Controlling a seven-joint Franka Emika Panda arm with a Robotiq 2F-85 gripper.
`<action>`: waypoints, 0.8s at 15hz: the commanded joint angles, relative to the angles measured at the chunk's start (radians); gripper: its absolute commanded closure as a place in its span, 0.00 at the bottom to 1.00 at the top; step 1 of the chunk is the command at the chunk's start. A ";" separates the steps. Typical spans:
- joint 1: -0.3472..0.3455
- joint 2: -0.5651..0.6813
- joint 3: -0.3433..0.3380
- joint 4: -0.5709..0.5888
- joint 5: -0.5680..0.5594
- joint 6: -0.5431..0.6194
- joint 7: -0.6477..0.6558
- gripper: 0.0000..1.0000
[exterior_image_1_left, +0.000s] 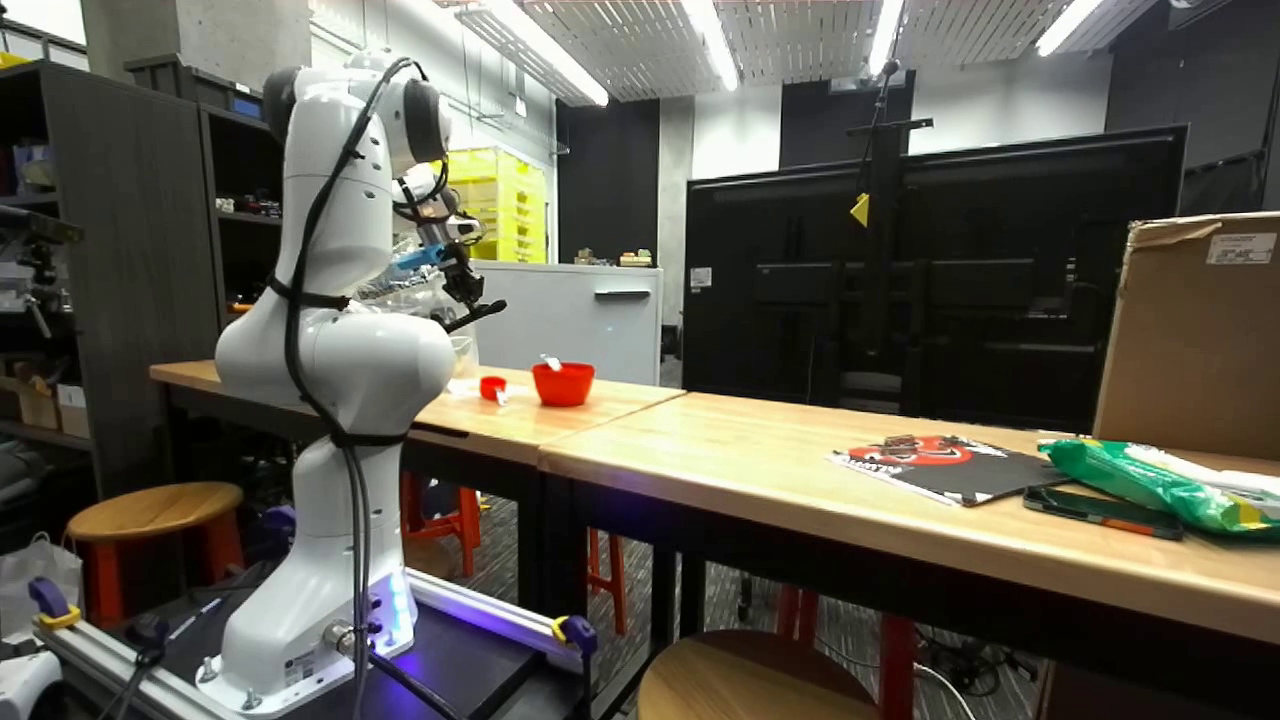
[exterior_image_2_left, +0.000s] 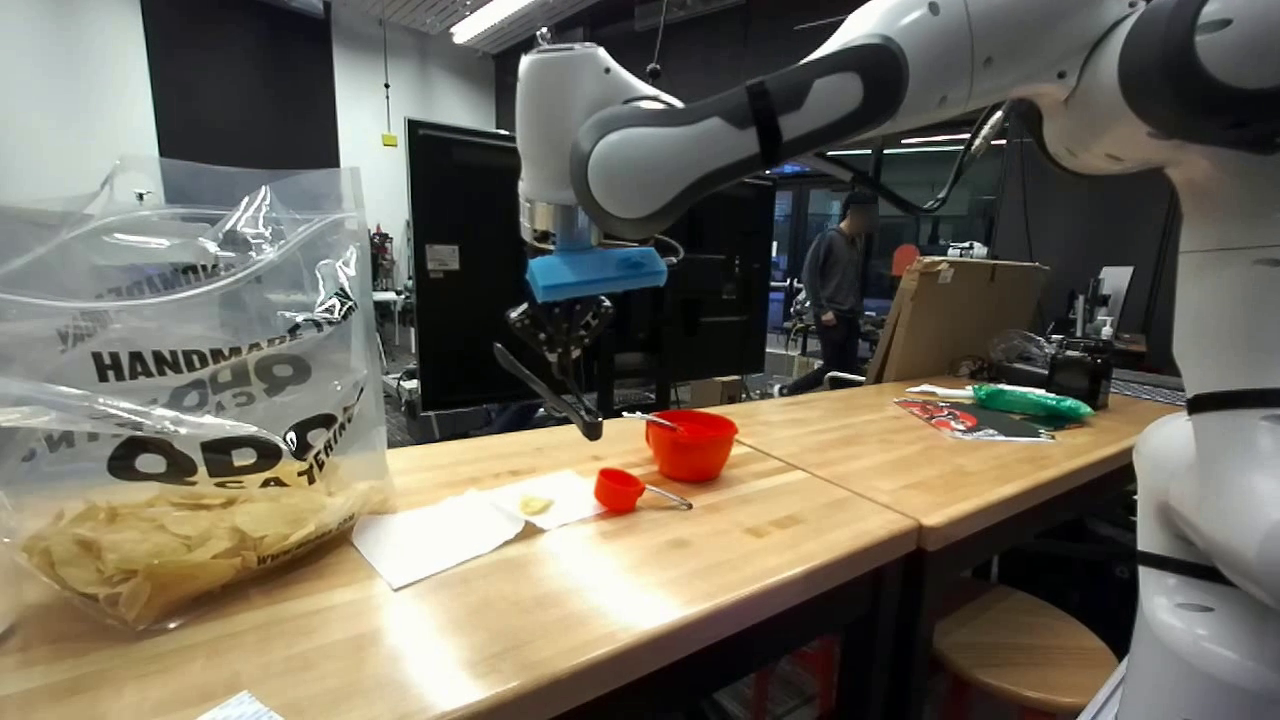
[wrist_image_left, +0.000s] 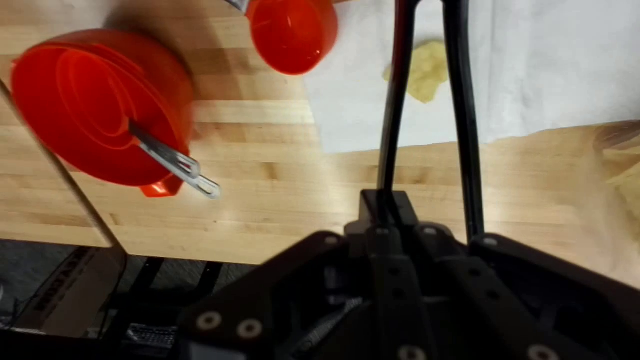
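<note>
One pair of black tongs (wrist_image_left: 466, 135) is held by the gripper (wrist_image_left: 386, 202), whose jaws are clamped together on the lower end of one bar in the wrist view; whether they also touch the second bar, I cannot tell. The tongs' two slim bars stand apart there and come close together toward the upper edge of the view. In an exterior view they slant through the air above the wooden worktop (exterior_image_2_left: 700, 570), under the blue block (exterior_image_2_left: 595, 272) on the robot arm (exterior_image_2_left: 680, 155). Seen from the wrist, a yellow chip (wrist_image_left: 429, 70) shows between the bars, lying on white paper (wrist_image_left: 350, 115). At the paper's edge sits a small red cup (wrist_image_left: 292, 37), its metal handle (exterior_image_2_left: 668, 497) pointing away from the sheet. Near the cup stands a larger red bowl (exterior_image_2_left: 695, 455); inside it is another red cup (wrist_image_left: 87, 95), whose slotted handle (wrist_image_left: 165, 151) leans out over the rim. On the opposite side of the paper, a clear printed bag (exterior_image_2_left: 210, 410) with a heap of chips (exterior_image_2_left: 180, 535) stands upright. Farther along, well apart from all these, lie a green package (exterior_image_1_left: 1160, 485) and a black sheet (exterior_image_1_left: 1000, 475) with a red print, near a large cardboard box (exterior_image_1_left: 1195, 340).
</note>
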 joint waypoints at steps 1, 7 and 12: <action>-0.090 -0.192 0.025 -0.212 -0.006 0.009 0.011 0.99; -0.240 -0.477 0.006 -0.490 0.033 0.013 -0.128 0.99; -0.346 -0.658 -0.044 -0.701 0.053 0.064 -0.331 0.99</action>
